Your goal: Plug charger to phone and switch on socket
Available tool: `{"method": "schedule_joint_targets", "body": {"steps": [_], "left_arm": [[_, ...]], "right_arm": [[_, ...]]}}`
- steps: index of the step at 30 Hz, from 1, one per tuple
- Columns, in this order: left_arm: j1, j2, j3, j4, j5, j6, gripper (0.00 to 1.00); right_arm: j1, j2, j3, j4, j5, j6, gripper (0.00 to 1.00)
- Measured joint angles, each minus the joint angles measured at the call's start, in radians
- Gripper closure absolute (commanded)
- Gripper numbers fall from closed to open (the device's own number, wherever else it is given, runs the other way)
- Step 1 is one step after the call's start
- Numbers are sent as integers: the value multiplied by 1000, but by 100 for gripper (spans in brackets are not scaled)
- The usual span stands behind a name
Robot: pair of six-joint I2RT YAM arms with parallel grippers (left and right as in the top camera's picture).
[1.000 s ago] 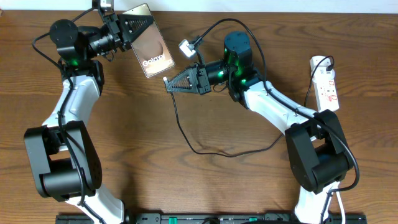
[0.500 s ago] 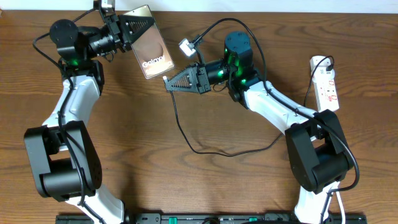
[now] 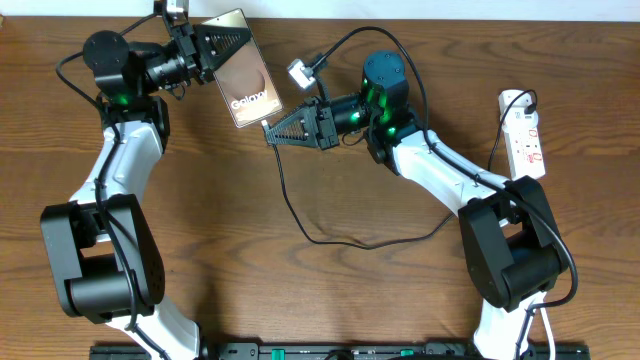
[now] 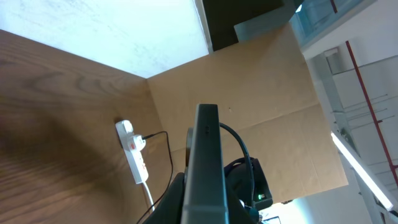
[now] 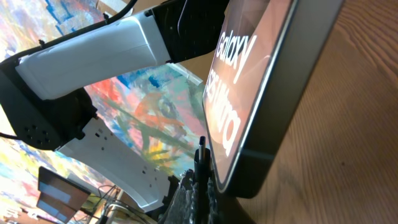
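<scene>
My left gripper (image 3: 232,38) is shut on the top end of the phone (image 3: 245,75) and holds it tilted above the table, its bronze face with "Galaxy" lettering upward. The left wrist view shows the phone (image 4: 206,163) edge-on between the jaws. My right gripper (image 3: 272,134) is shut on the charger's connector tip (image 3: 265,128). In the right wrist view that tip (image 5: 201,154) stands right beside the phone's (image 5: 261,81) lower edge; I cannot tell whether it is inserted. The thin black charger cable (image 3: 330,243) loops across the table to its plug in the white socket (image 3: 527,135) at the far right.
The socket (image 4: 134,158) lies near the table's back right edge, by a cardboard wall (image 4: 261,93). Thick black arm cables (image 3: 340,45) arch above the right arm. Both arm bases stand at the table's front.
The left gripper has carried the phone slightly right, closer to the connector tip. The right gripper has barely moved.
</scene>
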Motion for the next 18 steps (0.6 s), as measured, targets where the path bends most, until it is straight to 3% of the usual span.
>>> {"method": "schedule_joint_targets", "body": {"steps": [18], "left_arm": [[0, 0, 0, 0, 0, 0, 93]], "right_arm": [[13, 0, 0, 0, 4, 7, 99]]}}
